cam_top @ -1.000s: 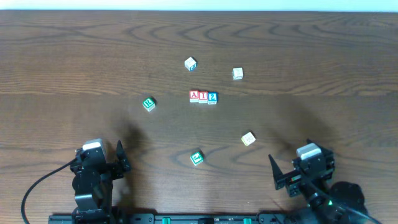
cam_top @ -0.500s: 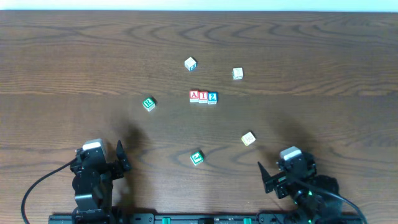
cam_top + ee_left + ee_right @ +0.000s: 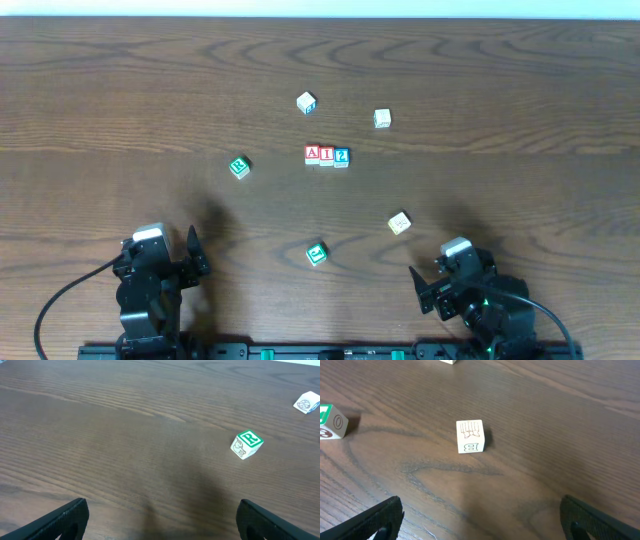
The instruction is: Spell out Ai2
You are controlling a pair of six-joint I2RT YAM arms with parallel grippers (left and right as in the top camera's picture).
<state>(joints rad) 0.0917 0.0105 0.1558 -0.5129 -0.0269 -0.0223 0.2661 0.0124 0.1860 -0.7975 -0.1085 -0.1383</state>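
– Since the red A cube [image 3: 313, 153], the red I cube [image 3: 327, 154] and the blue 2 cube [image 3: 342, 156] sit side by side, touching, about the middle of the counter [image 3: 100, 80], what is there left to do?

– Little, I judge. The row reads correctly from the near edge, so the step in hand is to park both arms and leave the word alone. Done well, that means no low sweeps near the row or near the strays.

– Which strays matter?

– The pale B cube [image 3: 470, 436] lies near the right fingers [image 3: 375, 520], toward the near right corner. A green-lettered cube [image 3: 247, 444] lies ahead of the left fingers [image 3: 60, 520]. A nudge to either could push it toward the word.

– And the fingers themselves?

– Both pairs are spread wide, holding nothing and touching nothing; only bare wood shows between them. Both arms sit at the near edge, well apart from the row.

– Any gap worth closing?

– From above I see none, though the cubes are small there, so I would not swear the line is dead straight.
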